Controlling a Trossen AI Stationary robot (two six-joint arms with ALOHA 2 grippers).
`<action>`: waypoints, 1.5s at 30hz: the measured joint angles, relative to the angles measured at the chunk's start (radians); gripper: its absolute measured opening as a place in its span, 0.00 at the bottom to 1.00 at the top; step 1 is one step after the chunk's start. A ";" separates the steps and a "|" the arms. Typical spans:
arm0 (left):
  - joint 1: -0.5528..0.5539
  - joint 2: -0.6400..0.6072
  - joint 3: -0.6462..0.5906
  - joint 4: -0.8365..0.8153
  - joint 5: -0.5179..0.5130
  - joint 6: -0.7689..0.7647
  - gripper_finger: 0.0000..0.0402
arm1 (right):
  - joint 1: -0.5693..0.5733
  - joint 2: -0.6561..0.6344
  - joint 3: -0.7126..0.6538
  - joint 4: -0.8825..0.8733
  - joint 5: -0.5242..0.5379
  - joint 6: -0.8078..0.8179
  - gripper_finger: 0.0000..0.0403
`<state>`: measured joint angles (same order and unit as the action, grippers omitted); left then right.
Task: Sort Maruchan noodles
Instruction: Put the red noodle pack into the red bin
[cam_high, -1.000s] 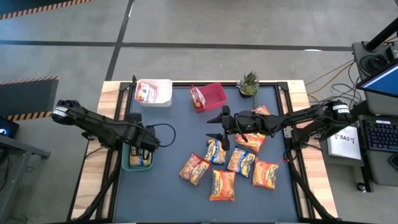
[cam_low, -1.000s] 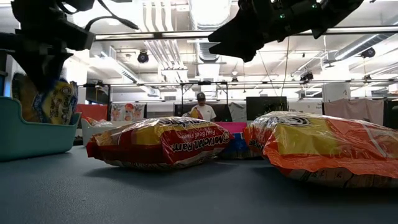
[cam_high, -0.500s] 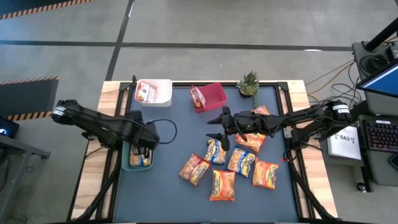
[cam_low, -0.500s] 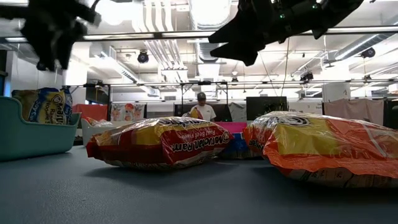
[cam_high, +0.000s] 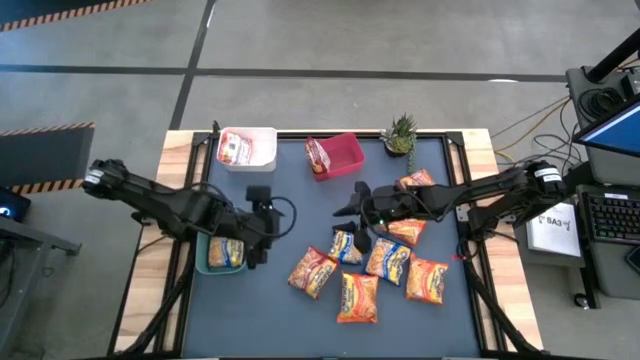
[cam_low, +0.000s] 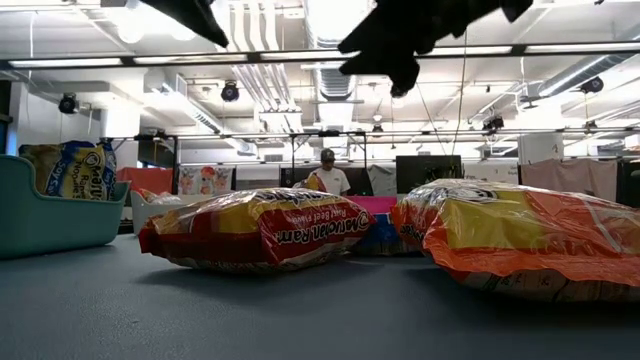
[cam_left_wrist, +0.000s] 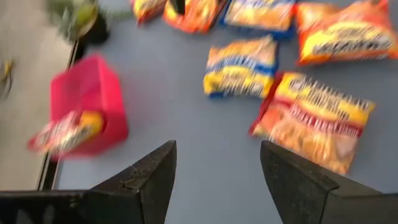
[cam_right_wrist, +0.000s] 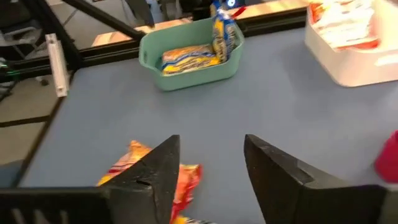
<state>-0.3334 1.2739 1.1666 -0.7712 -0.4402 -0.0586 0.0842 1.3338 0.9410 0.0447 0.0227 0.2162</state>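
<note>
Near the table's middle, light, crinkly Maruchan noodles (cam_high: 346, 243) are best pinched mid-packet by the open, empty right gripper (cam_high: 357, 215).

The left wrist view blurs the packet print (cam_left_wrist: 314, 118); low view crops both arms

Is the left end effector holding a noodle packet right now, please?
No, the left end effector is open, with only bare table between its fingers.
</note>
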 joint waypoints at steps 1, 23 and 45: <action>-0.002 0.000 -0.027 0.059 0.006 0.023 0.53 | 0.011 0.002 0.010 -0.015 0.000 0.011 0.38; -0.157 0.039 -0.330 0.611 0.013 -0.121 0.42 | 0.171 0.363 0.240 -0.155 -0.001 0.131 0.15; -0.221 0.194 -0.329 0.641 -0.082 -0.144 0.41 | 0.114 0.589 0.408 -0.183 0.262 -0.059 0.15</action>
<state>-0.5545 1.4680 0.8371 -0.1307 -0.5219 -0.2022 0.1980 1.9225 1.3489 -0.1388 0.2849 0.1575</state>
